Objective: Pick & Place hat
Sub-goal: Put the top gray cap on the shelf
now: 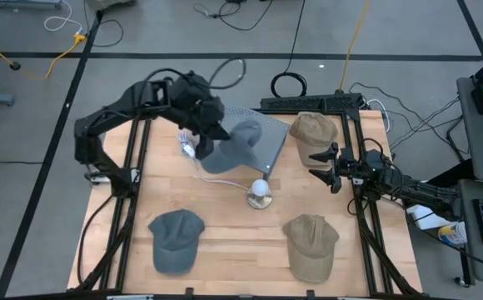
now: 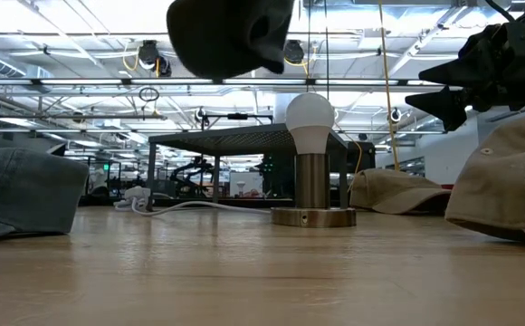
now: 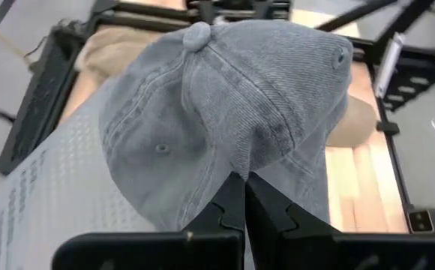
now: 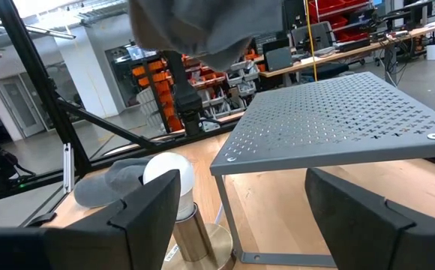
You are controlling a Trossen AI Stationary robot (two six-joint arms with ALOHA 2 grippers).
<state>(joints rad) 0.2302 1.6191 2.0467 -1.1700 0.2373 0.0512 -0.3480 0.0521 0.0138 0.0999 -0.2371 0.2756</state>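
My left gripper [image 1: 201, 143] is shut on a grey denim hat [image 1: 235, 147], which hangs over the near left part of a grey perforated platform [image 1: 266, 133]. The same hat shows in the low view [image 2: 231, 36] well above the table, and at the top of the right wrist view [image 4: 202, 26]. A second grey hat [image 1: 175, 240] lies at the near left, a tan hat [image 1: 312, 246] at the near right, and another tan hat [image 1: 312, 129] at the far right. My right gripper [image 1: 329, 167] waits open at the table's right side, touching nothing. My left gripper pinches a raised fold of the hat's crown cloth [image 3: 240, 161] between its two shut fingers. The fingers come slanting down from the table's left. The hat is lifted clear, and its top button [image 3: 197, 35] points away from the gripper.
A white bulb on a round metal base [image 1: 260, 193] stands mid-table, just near of the platform, with its white cord [image 1: 225, 182] running left. Black frame rails [image 1: 137, 167] line both sides of the wooden table [image 1: 225, 250].
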